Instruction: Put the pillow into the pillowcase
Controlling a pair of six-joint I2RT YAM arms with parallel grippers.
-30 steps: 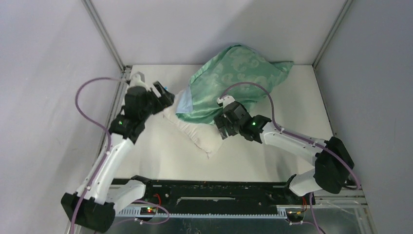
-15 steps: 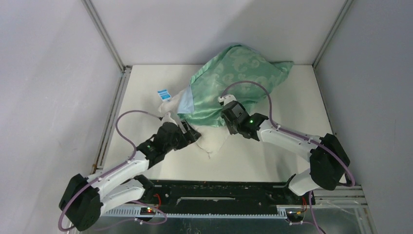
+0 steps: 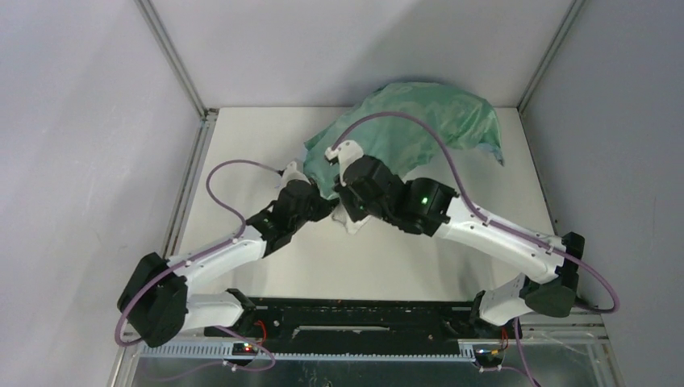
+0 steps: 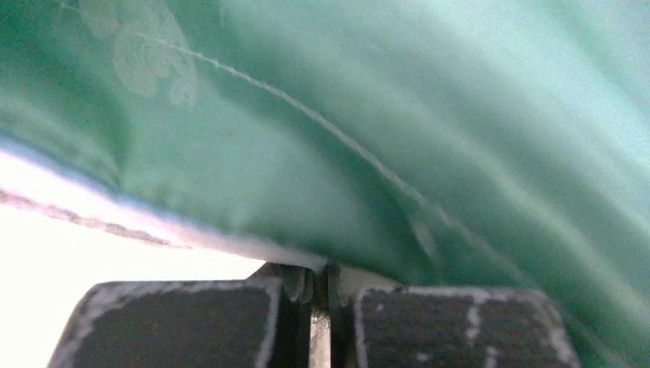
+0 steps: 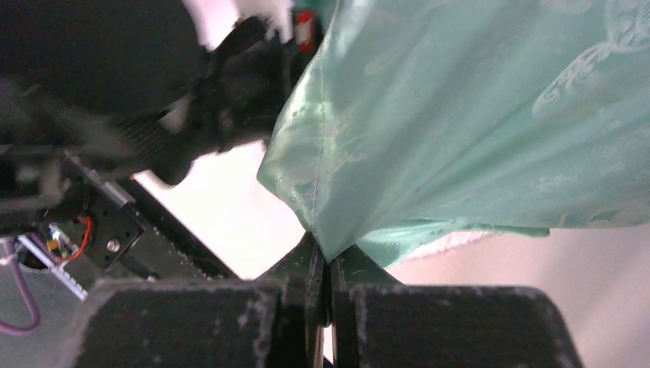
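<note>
The pillowcase (image 3: 419, 121) is a green, wrinkly sack bunched at the back of the table, its open hem drawn toward the middle. Only a small white corner of the pillow (image 3: 352, 223) shows, below the two wrists; the rest is hidden under the fabric and arms. My left gripper (image 3: 328, 204) is shut on the pillowcase's pale-edged hem (image 4: 230, 245), its jaws (image 4: 320, 270) pinching the fabric. My right gripper (image 3: 344, 192) is shut on a seamed corner of the pillowcase (image 5: 318, 192), which rises from its closed jaws (image 5: 328, 259).
The white tabletop (image 3: 242, 153) is fenced by metal posts and grey walls at the back and sides. A black rail (image 3: 355, 310) with the arm bases runs along the near edge. The left arm (image 5: 230, 77) crowds the right wrist view.
The left arm swung from the table's left side to the middle and shut on the pillowcase hem. The right gripper shut on the pillowcase and moved left. The fabric now covers most of the pillow.
</note>
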